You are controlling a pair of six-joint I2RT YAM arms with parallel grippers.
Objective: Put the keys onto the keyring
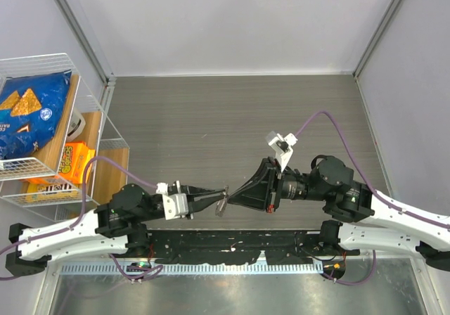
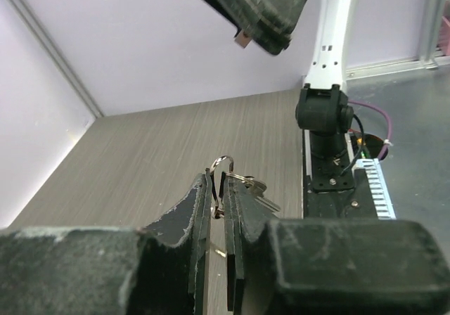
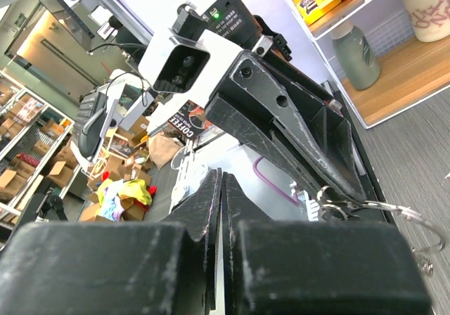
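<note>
My left gripper [image 1: 215,201] is shut on the keyring [image 2: 223,165], a thin silver wire loop that sticks up past the fingertips [image 2: 204,188]. A couple of silvery keys [image 2: 257,188] hang on it to the right of the fingers. The ring [image 3: 410,220] also shows in the right wrist view, under the left fingers [image 3: 295,132]. My right gripper [image 1: 234,198] is shut, several cm above the left gripper. A small pinkish part of its body shows in the left wrist view. In its own view [image 3: 220,178] the fingers are pressed together.
A white wire rack [image 1: 42,62] with a blue chips bag [image 1: 28,107] and orange packets [image 1: 70,162] stands at the left on the table. Both arm bases sit on a black rail [image 1: 232,241] at the near edge.
</note>
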